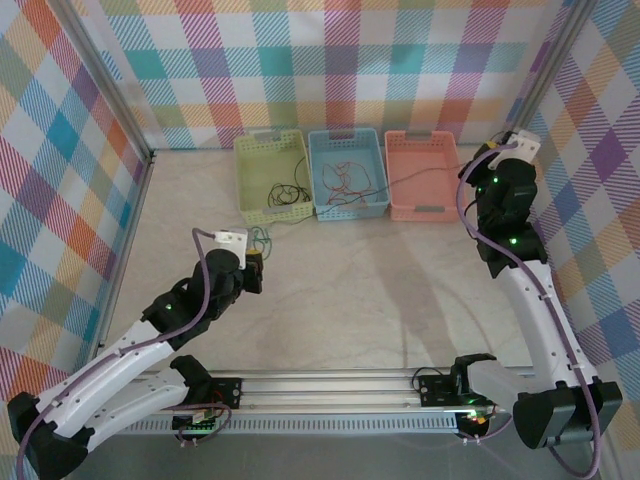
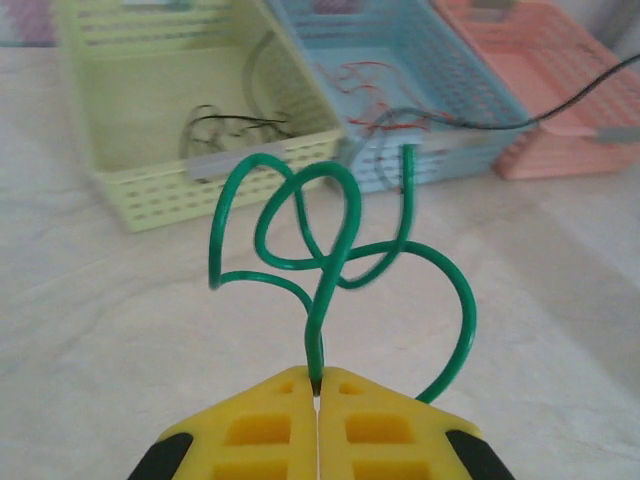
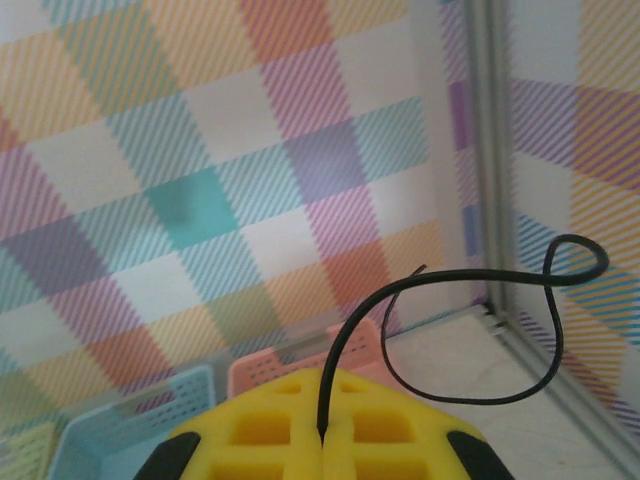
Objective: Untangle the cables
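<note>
A pale beige, faintly marbled worktop [image 1: 350,290] sits inside a three-sided enclosure. The back wall [image 1: 350,60], the left wall [image 1: 50,200] and the right wall [image 1: 605,130] all carry the same checked pattern: squares of teal, orange, purple, pink, pale green and white, many filled with fine diagonal stripes. Slim silver metal posts [image 1: 112,88] run up the corners where the walls meet, slanting outward in the overhead view. The light is soft and even, and faint grey shadows lie across the middle of the worktop.
</note>
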